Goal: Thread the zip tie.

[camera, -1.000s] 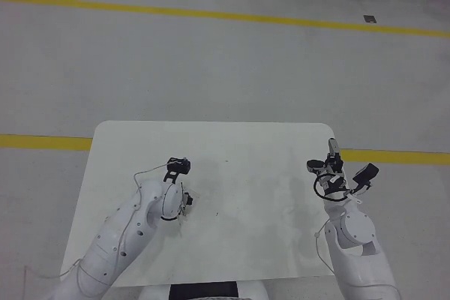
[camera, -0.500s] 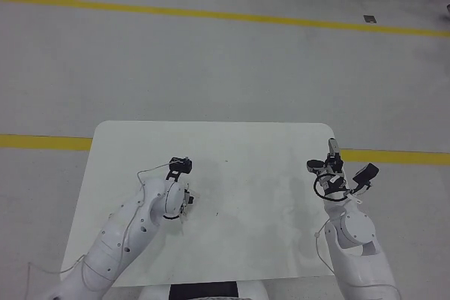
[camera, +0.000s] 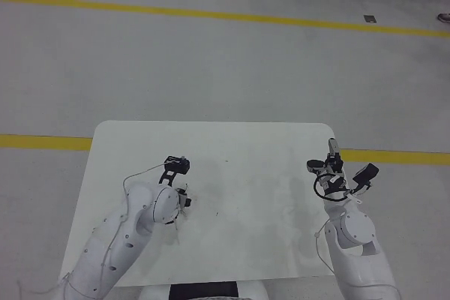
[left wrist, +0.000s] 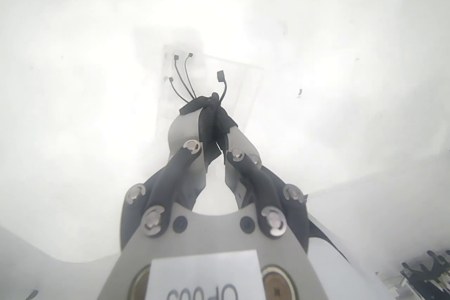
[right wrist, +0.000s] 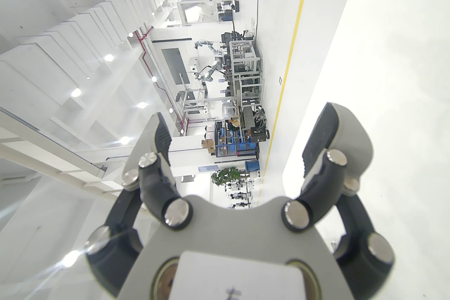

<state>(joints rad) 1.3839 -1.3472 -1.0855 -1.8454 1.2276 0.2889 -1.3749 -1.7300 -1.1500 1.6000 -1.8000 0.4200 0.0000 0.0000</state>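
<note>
Pinching several thin black plastic zip ties [left wrist: 220, 75], the left tool [left wrist: 212, 111] is clenched; they look light, springy, slippery, best held near heads. The right tool [right wrist: 242, 129] gapes empty, white desk's [camera: 247, 142] three o'clock.

The tails of the thin black plastic zip ties [left wrist: 220, 75] were buried between the dark cloth-wrapped fingertips of my left pincer [left wrist: 213, 108]. I could not tell which strand ran to which of the four small heads, nor whether any was threaded. The clear plastic container [left wrist: 246, 83] beneath them was washed out, its outline faint and its shape uncertain. In the top view, left of centre, the ties were too small to make out, and my white left arm [camera: 127, 240] was cut off by the lower edge.
</note>
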